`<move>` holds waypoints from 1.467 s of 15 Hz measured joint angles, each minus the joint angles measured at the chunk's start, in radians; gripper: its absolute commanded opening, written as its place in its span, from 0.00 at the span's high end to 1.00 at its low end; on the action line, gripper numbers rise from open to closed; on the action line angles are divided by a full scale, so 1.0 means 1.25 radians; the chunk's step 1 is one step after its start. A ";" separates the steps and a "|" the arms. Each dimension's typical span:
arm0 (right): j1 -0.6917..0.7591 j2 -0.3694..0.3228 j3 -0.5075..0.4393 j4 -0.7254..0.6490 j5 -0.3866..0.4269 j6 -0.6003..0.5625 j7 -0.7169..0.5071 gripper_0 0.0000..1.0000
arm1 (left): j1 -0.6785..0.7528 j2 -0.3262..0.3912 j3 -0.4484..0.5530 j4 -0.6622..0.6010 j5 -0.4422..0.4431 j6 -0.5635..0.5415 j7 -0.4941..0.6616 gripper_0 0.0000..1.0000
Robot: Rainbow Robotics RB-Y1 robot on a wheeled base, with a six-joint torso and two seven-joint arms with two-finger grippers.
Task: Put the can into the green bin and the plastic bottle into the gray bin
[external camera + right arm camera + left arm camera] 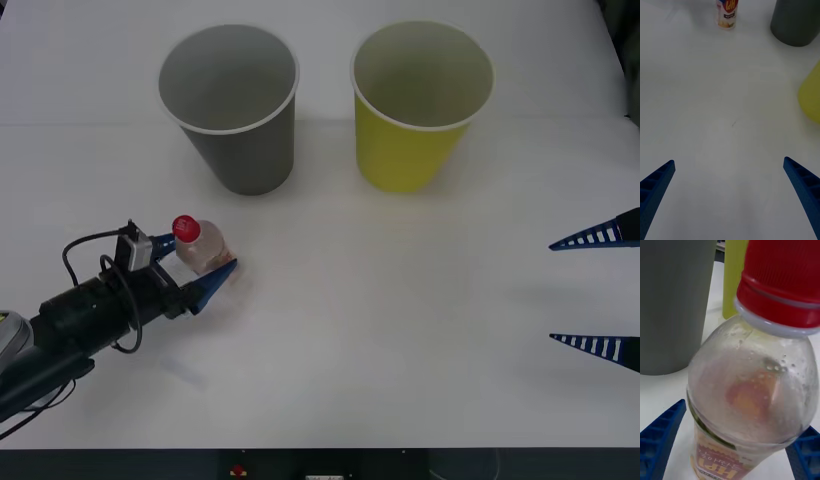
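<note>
I see my left hand [200,272] spread around the plastic bottle [198,247] on the plain white table [400,330]; my right hand [596,291] waits wide apart.

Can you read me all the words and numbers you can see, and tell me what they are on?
Plastic bottle label, seen from the left wrist: big yellow letters that look like "HPI", hard to be sure; the small line under them is too blurred to read.
Same bottle from the right wrist: the big letters, partly cut off, look like "HPI" again; the small print is too small to read.
Gray bin: no writing.
Yellow bin: no writing.
</note>
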 measured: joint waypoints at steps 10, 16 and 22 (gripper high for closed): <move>0.000 0.000 0.000 0.000 0.000 0.000 0.000 0.00 | -0.001 0.011 0.000 -0.003 -0.001 -0.036 0.000 1.00; 0.000 0.000 0.000 0.000 0.000 0.000 0.000 0.00 | 0.042 0.101 0.021 -0.142 -0.114 -0.067 0.191 1.00; 0.000 0.000 0.000 0.000 0.000 0.000 0.000 0.00 | 0.077 0.161 0.077 -0.337 -0.296 -0.068 0.528 1.00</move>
